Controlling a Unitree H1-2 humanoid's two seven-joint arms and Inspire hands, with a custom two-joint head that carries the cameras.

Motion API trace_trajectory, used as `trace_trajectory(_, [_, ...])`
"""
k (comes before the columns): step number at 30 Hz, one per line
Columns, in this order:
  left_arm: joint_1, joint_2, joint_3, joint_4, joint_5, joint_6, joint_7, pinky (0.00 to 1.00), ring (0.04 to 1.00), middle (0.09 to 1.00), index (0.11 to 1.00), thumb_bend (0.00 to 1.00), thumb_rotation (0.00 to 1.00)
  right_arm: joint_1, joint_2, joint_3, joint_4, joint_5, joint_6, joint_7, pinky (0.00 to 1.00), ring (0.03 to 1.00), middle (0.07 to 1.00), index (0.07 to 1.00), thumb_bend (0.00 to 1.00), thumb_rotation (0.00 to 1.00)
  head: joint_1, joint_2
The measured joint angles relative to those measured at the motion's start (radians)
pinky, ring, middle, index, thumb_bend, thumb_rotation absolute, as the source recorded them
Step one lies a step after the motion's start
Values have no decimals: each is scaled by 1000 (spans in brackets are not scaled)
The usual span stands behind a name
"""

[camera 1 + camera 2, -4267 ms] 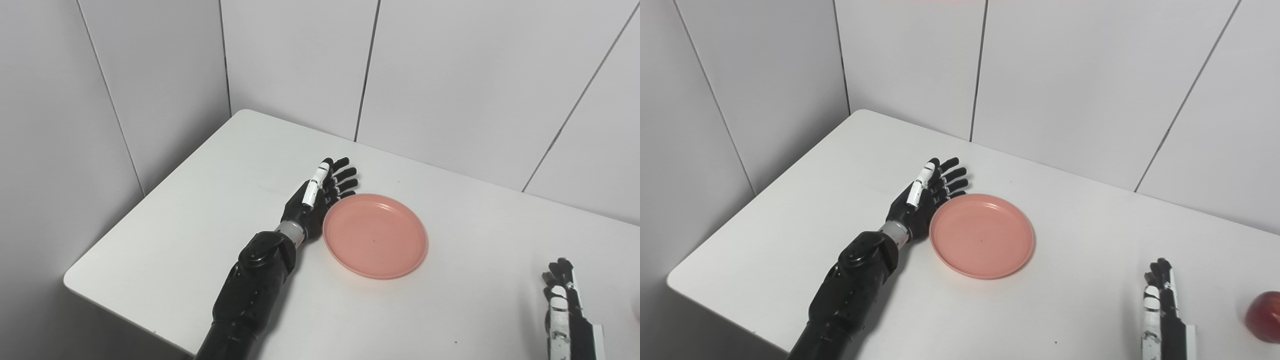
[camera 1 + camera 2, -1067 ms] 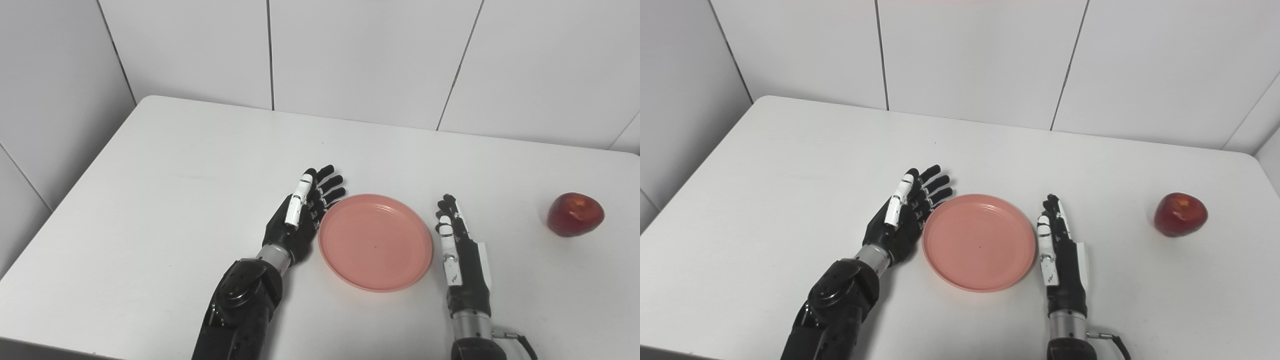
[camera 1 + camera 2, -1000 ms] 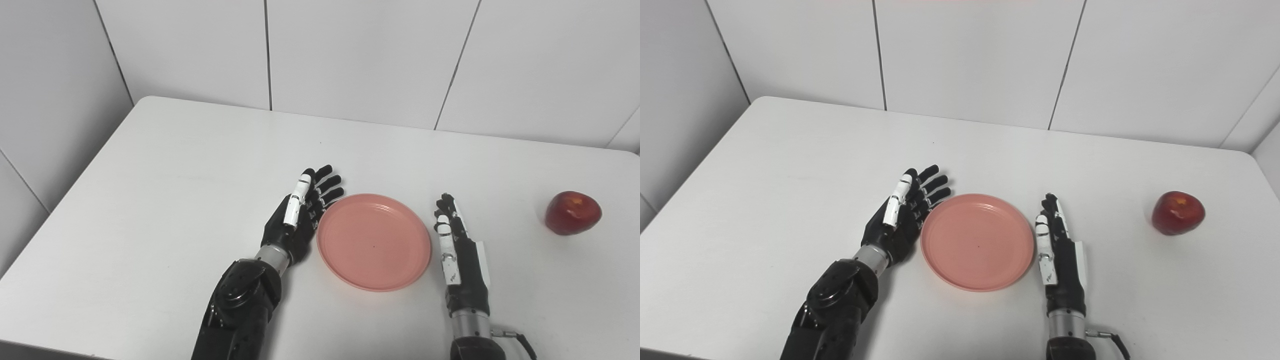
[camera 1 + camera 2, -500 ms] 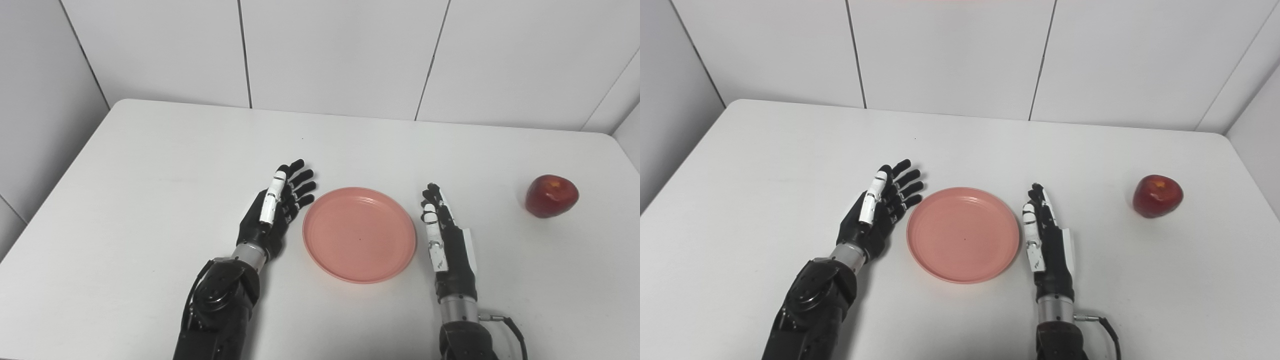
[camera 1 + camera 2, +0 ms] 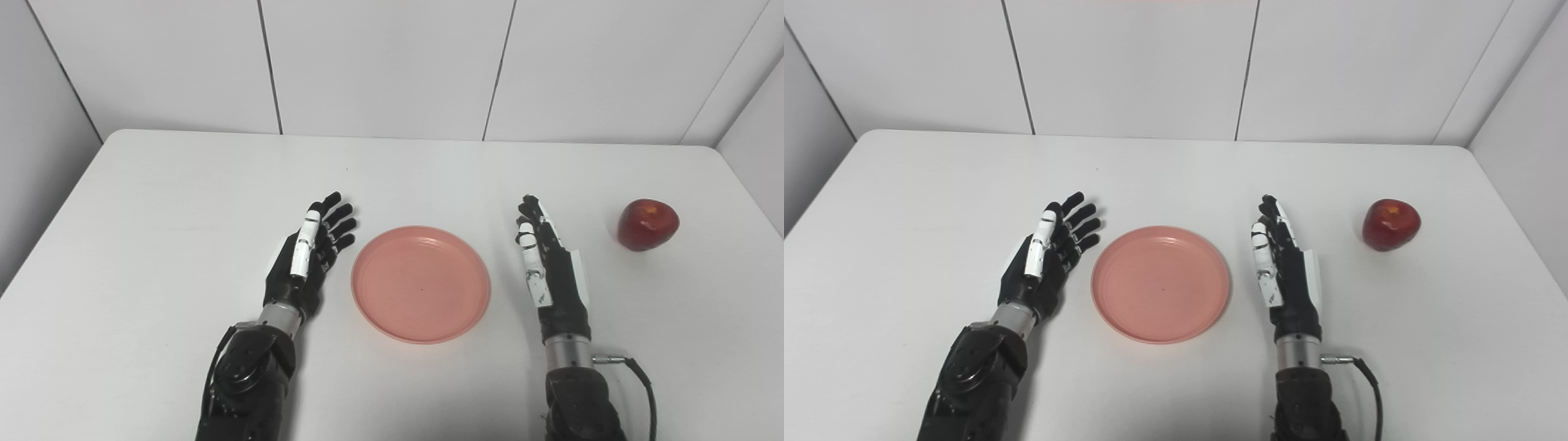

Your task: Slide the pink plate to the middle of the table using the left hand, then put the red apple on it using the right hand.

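While empty, pink plate [image 5: 421, 283] lies between both robot hands.

A pink plate [image 5: 1160, 283] lies flat near the middle of the white table [image 5: 906, 202], a little toward the near edge, with nothing on it. The left hand [image 5: 1044, 260] stands on its edge just left of the plate, fingers spread and apart from the rim. The right hand [image 5: 1283, 269] stands edge-on just right of the plate, fingers straight, holding nothing. An apple [image 5: 1391, 224] sits upright near the right edge, well clear of the right hand.
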Motion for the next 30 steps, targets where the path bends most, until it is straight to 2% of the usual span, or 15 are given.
trace_trajectory(7, [0,9,26,16,-24,-23,-32,893,886,895,889,382,1000,-39,-16,-14,-65,-35,20,0,833,891,901,896,379,1000,-54,-11])
trace_trajectory(12, [-1,17,40,31,-25,-45,-40,883,879,889,882,371,1000,-70,-44,-22,-95,-61,35,3,796,874,890,892,403,1000,-68,-15])
trace_trajectory(16, [-1,22,50,35,-38,-54,-44,881,877,888,883,373,1000,-82,-80,-25,-109,-126,72,5,814,869,876,880,396,781,-68,-15])
trace_trajectory(18, [-1,25,55,41,-44,-65,-50,875,873,883,878,374,1000,-88,-98,-34,-130,-143,87,7,790,862,881,889,442,660,-130,-32])
trace_trajectory(19, [-1,26,57,47,-46,-70,-51,876,873,882,877,374,1000,-92,-104,-37,-138,-147,93,7,785,860,883,890,468,623,-131,-32])
trace_trajectory(21, [-1,27,63,55,-48,-81,-56,880,876,884,878,377,1000,-101,-118,-41,-142,-165,102,7,759,847,876,890,595,504,-147,-38])
trace_trajectory(23, [-3,30,68,68,-59,-98,-67,882,877,885,879,378,1000,-107,-128,-43,-152,-185,122,9,749,840,870,890,634,473,-158,-40])
trace_trajectory(26, [-6,37,77,80,-78,-110,-81,895,887,896,890,384,1000,-122,-135,-50,-174,-220,146,11,736,833,866,896,776,394,-166,-41])
trace_trajectory(28, [-9,41,82,87,-89,-113,-88,898,889,900,893,384,1000,-135,-146,-51,-201,-244,176,28,752,842,870,901,813,381,-175,-43])
trace_trajectory(30, [-9,44,87,89,-91,-116,-94,887,883,892,886,384,1000,-148,-161,-53,-224,-285,213,45,763,852,879,912,870,412,-175,-43])
